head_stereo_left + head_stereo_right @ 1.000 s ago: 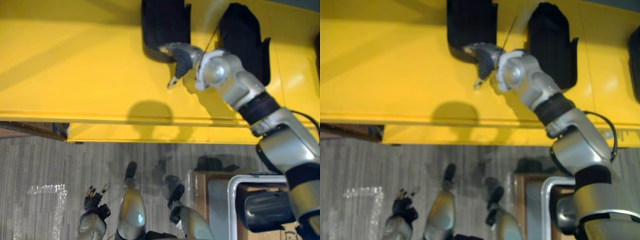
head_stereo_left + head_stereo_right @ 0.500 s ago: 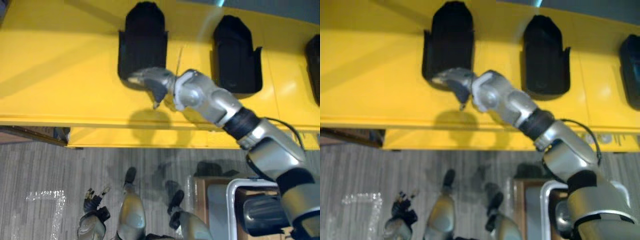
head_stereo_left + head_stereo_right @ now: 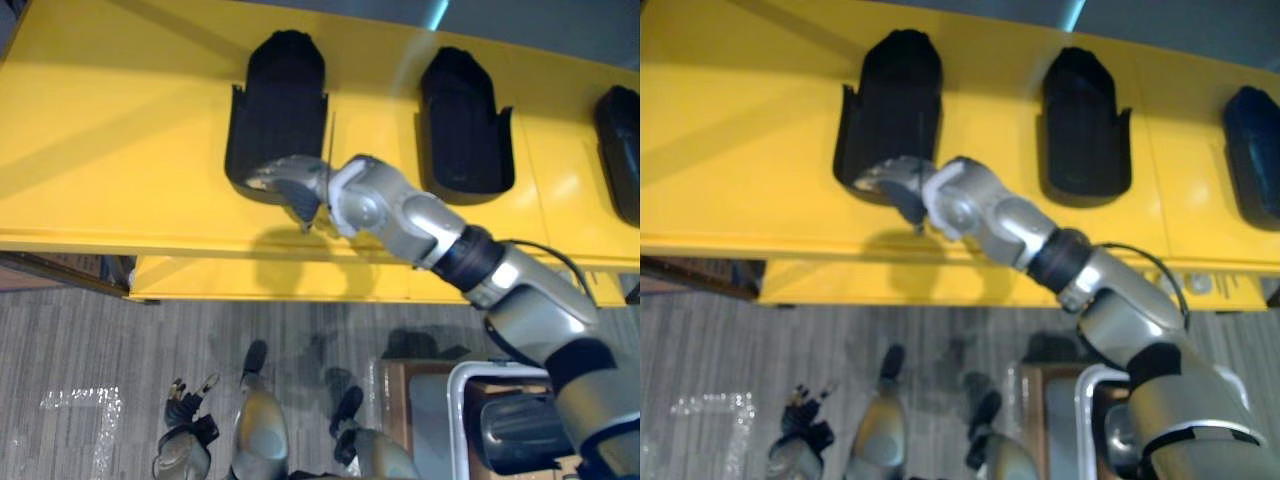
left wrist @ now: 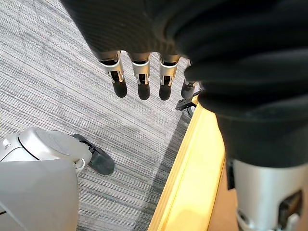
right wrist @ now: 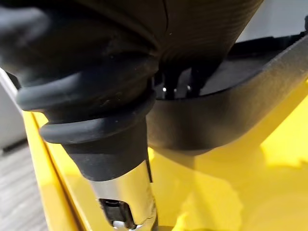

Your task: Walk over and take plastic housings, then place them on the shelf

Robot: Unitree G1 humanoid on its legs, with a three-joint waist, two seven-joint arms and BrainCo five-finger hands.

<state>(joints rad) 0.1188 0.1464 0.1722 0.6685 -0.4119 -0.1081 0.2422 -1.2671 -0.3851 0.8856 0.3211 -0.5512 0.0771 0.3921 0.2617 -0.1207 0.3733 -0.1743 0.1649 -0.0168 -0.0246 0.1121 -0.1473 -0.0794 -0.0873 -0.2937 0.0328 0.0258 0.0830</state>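
Observation:
Three black plastic housings lie on the yellow shelf: a left housing, a middle housing and a right housing at the view's edge. My right hand reaches across to the left housing's near end. Its straight fingers lie over the rim and its thumb stands free above the yellow surface. That hand is open. My left hand hangs low above the floor, fingers straight, holding nothing.
A white-framed cart stands at the lower right with another black housing in it and a brown box beside it. The shelf's front edge runs across the view. Clear plastic wrap lies on the grey floor.
The whole picture has shifted, so the shelf sits lower and a third housing shows at the right. My right hand stays at the left housing's near end, its arm stretched further left.

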